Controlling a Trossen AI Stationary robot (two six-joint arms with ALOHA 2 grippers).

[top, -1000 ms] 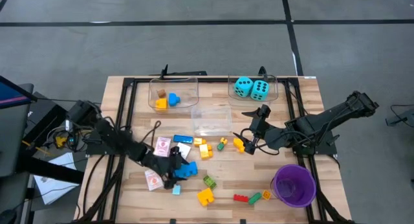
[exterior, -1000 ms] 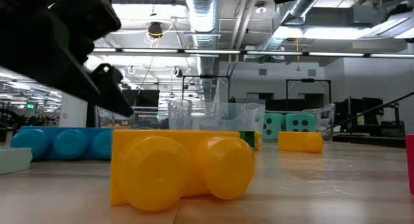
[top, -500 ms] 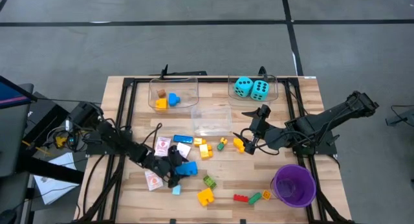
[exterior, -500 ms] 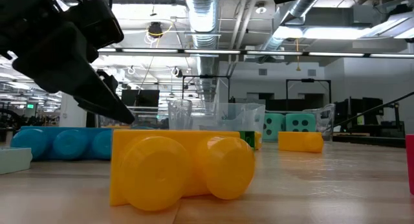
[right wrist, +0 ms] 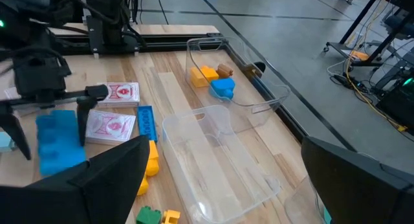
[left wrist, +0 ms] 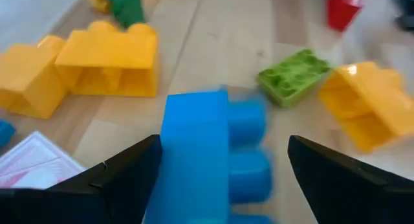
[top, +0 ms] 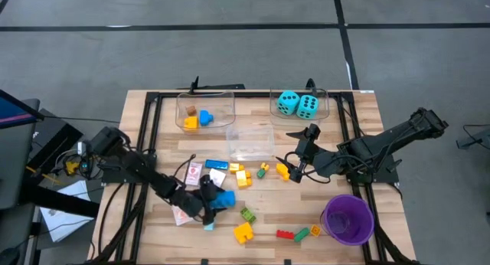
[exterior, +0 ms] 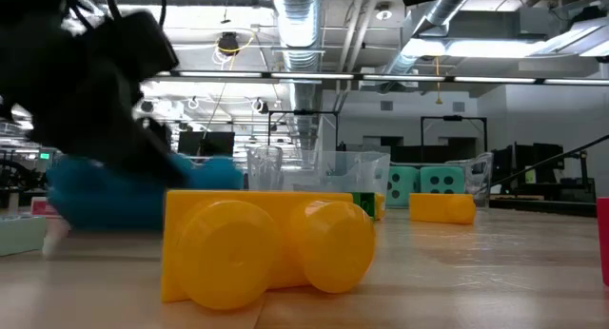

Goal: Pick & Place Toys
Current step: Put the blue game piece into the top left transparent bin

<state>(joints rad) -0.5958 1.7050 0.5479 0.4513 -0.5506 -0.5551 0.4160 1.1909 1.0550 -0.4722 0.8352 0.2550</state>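
Turquoise dice (top: 297, 104), two of them, are sitting in one of three clear bins (top: 325, 106) while the left end effector (top: 208, 201) is straddling a big blue brick (top: 222, 199) mid-surface, fingers wide, and the right end effector (top: 295, 167) is hovering spread open.

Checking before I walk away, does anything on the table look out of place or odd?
Nothing damaged or spilled. Loose bricks and card packs lie scattered mid-table, while the middle clear bin sits empty. The left gripper, open, straddles a blue brick.
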